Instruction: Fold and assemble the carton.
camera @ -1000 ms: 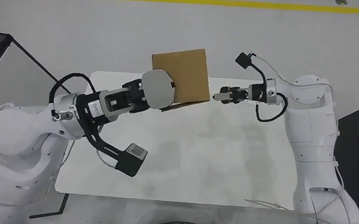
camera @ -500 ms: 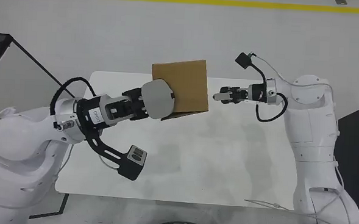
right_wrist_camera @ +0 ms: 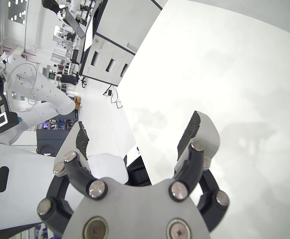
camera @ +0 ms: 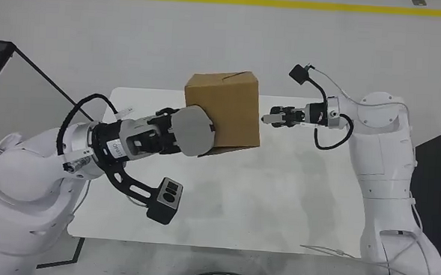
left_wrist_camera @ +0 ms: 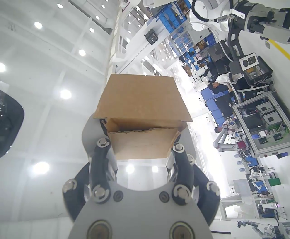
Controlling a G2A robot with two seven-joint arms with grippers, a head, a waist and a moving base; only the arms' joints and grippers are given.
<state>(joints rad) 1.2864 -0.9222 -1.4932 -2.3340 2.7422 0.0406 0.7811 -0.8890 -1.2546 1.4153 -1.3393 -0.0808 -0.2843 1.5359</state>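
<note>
A brown cardboard carton (camera: 225, 111) is held up above the far part of the white table (camera: 277, 200), standing as a box with closed sides. My left gripper (camera: 206, 133) holds the carton by two opposite sides; in the left wrist view the carton (left_wrist_camera: 140, 113) rises from between the fingers (left_wrist_camera: 102, 149), its torn-edged flap folded inward. My right gripper (camera: 265, 119) hovers just to the right of the carton, apart from it. In the right wrist view the right gripper (right_wrist_camera: 138, 131) stands open with nothing between its ribbed pads (right_wrist_camera: 189, 133).
The white table's far edge and left edge lie close to the carton. A black frame (camera: 7, 59) stands off the table at the far left. A black wrist camera block (camera: 165, 198) hangs under my left arm above the table.
My left gripper has turned and tilted the carton, bringing a top face and a side face into the top view. The carton has shifted slightly toward me. The right arm has stayed still.
</note>
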